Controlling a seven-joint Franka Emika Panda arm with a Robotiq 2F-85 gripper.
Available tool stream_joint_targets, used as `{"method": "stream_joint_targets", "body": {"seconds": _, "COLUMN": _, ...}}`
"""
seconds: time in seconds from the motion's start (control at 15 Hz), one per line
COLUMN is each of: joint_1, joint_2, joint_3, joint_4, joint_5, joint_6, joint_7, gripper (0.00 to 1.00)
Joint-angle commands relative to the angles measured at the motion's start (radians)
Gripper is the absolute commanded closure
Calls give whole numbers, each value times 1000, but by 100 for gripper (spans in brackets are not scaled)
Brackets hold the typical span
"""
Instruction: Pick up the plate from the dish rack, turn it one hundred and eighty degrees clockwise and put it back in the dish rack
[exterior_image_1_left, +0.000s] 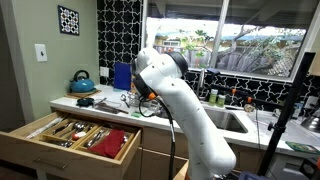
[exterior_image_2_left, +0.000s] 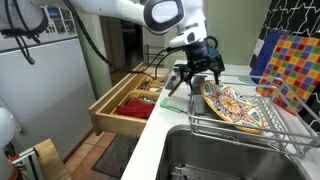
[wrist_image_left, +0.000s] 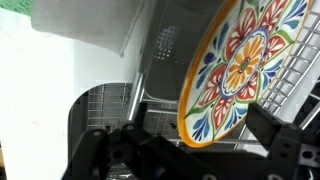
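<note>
Plate (exterior_image_2_left: 232, 106) leans tilted in dish rack (exterior_image_2_left: 250, 133), painted face up. Fingers (wrist_image_left: 283, 150) spread wide, holding nothing, over dish rack end, just beside plate rim, maybe not touching.

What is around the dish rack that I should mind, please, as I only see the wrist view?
Observer: A wooden drawer stands pulled open below the counter, beyond the hand.
Operator: Thank you. Is anything tall near the plate?
Observer: Yes, a colourful chequered board stands on edge just past the plate.
Operator: Anything else on the counter?
Observer: A teal kettle sits on it, behind the open drawer.
</note>
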Motion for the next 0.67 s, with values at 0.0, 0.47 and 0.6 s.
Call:
{"method": "stream_joint_targets", "body": {"seconds": 0.0, "joint_1": 63, "joint_2": -131, "joint_3": 21, "joint_4": -103, "joint_5": -71, "joint_6": 141, "joint_7": 69, "gripper": 0}}
{"method": "stream_joint_targets", "body": {"seconds": 0.47, "joint_1": 78, "joint_2": -234, "joint_3": 57, "joint_4": -163, "joint_5": -105, "joint_6": 319, "joint_7": 173, "gripper": 0}}
{"method": "stream_joint_targets", "body": {"seconds": 0.6, "joint_1": 84, "joint_2": -195, "joint_3": 44, "joint_4": -171, "joint_5": -11, "joint_6": 332, "joint_7": 131, "gripper": 0}}
